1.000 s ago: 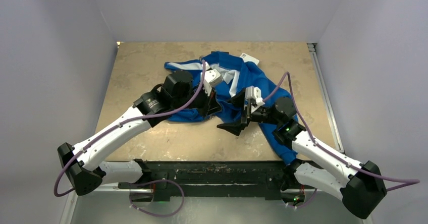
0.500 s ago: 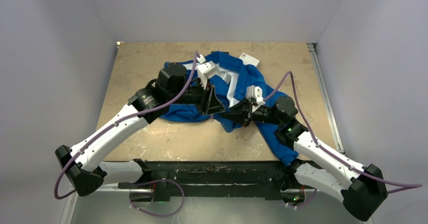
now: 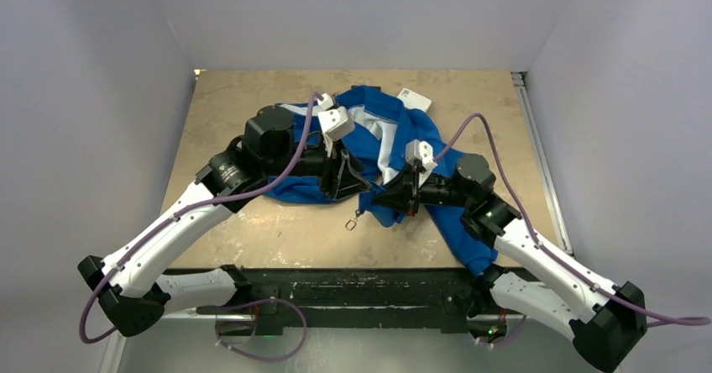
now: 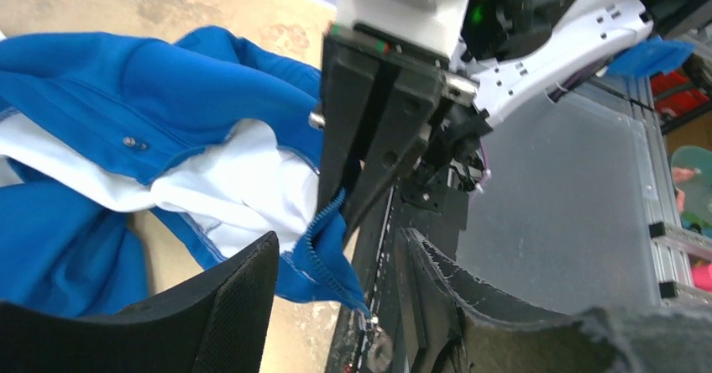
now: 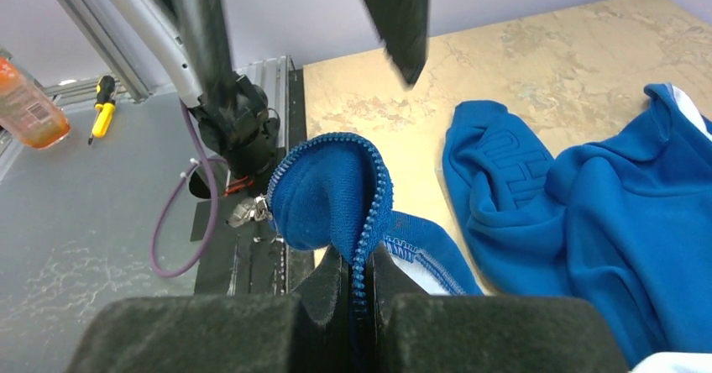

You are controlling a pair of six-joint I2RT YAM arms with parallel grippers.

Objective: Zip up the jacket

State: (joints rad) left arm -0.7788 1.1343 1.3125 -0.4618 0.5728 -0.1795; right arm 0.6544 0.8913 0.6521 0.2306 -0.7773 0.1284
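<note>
The royal-blue jacket (image 3: 420, 133) lies bunched on the far middle of the table, white lining showing. My right gripper (image 3: 395, 198) is shut on its front edge, and the blue zipper teeth (image 5: 369, 213) run up from between the pads. That held flap (image 4: 323, 255) hangs just beyond the fingertips of my left gripper (image 4: 340, 247), which stand apart without pinching it. A silvery zipper pull (image 3: 351, 223) dangles below the flap, also seen as the slider (image 5: 248, 212) in the right wrist view. The left gripper (image 3: 348, 180) sits just left of the right one.
A white tag (image 3: 415, 98) lies at the jacket's far edge. The tan table (image 3: 243, 104) ends at a metal rail (image 3: 541, 163) on the right. An orange bottle (image 5: 29, 108) and a yellow screwdriver (image 5: 102, 104) lie on the grey surface beyond the arm bases.
My right gripper has shut on the jacket's zipper edge. My left gripper has opened and let go, and its arm has risen a little. The zipper pull now hangs free.
</note>
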